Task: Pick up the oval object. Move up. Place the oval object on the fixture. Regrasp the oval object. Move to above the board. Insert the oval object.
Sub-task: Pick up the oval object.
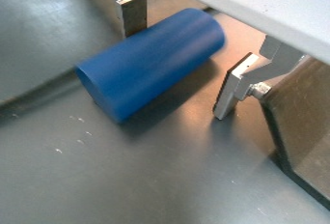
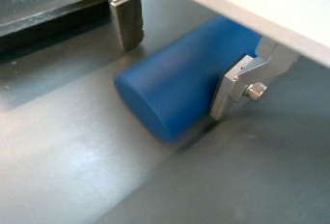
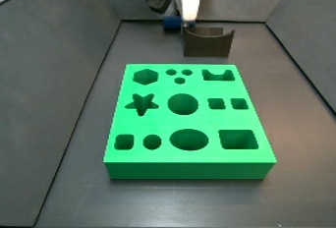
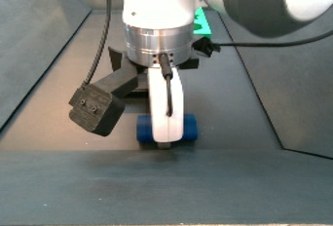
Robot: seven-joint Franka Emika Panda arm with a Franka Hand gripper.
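Blue and smooth, the oval object point(image 1: 152, 62) lies on its side on the dark floor at the far end of the scene, beyond the board point(image 3: 187, 124) and just left of the fixture point(image 3: 206, 41). We see the hand point(image 2: 175, 59) lowered around it, fingers point(image 1: 237, 85) apart, one plate on either flank, not yet clamped. We judge the pick best done by centring first, then closing squarely across the flanks. Its long axis runs level, parallel to the plates.
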